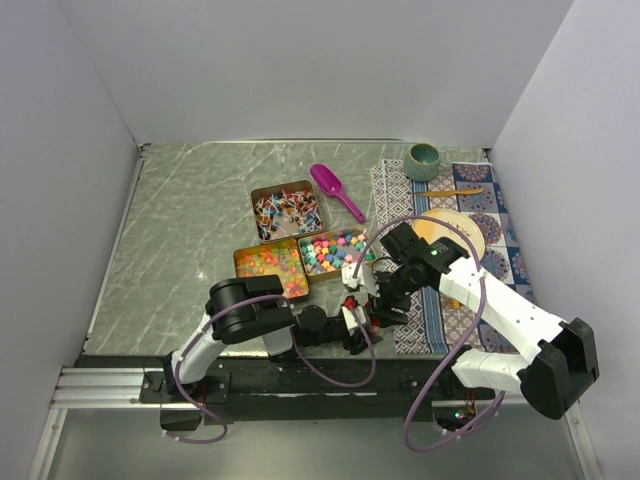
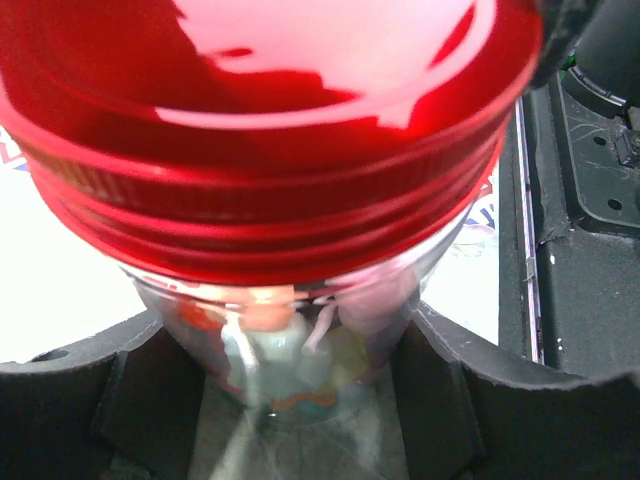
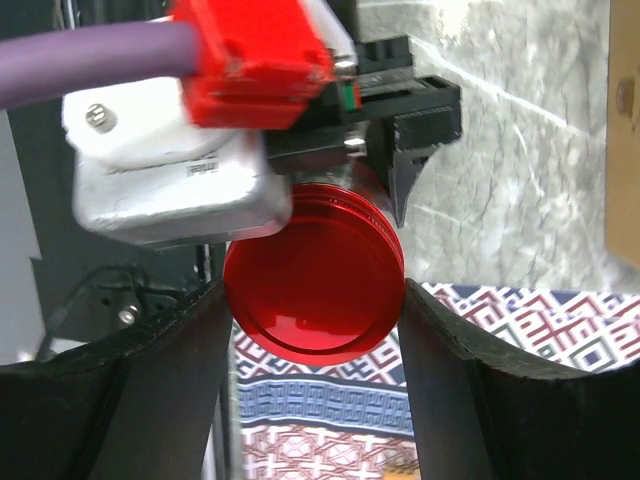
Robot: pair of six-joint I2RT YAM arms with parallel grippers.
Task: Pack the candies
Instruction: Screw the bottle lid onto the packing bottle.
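Note:
A clear jar (image 2: pixel 300 375) with a red lid (image 2: pixel 270 200) fills the left wrist view, and a few candies (image 2: pixel 262 316) show through its wall. My left gripper (image 2: pixel 300 410) is shut on the jar body, one pad on each side. In the right wrist view the red lid (image 3: pixel 312 265) sits between the fingers of my right gripper (image 3: pixel 312 305), which is shut on its rim. Both grippers (image 1: pixel 362 312) meet near the table's front, hiding most of the jar from above. More candies lie in three tins: wrapped pieces (image 1: pixel 286 211), jelly bits (image 1: pixel 270 263) and pastel stars (image 1: pixel 335 250).
A purple scoop (image 1: pixel 336 188) lies behind the tins. A patterned mat (image 1: pixel 455 300) covers the right side, with a green cup (image 1: pixel 423 160), a wooden spoon (image 1: pixel 455 191) and a round wooden plate (image 1: pixel 460 230) on it. White walls enclose the table.

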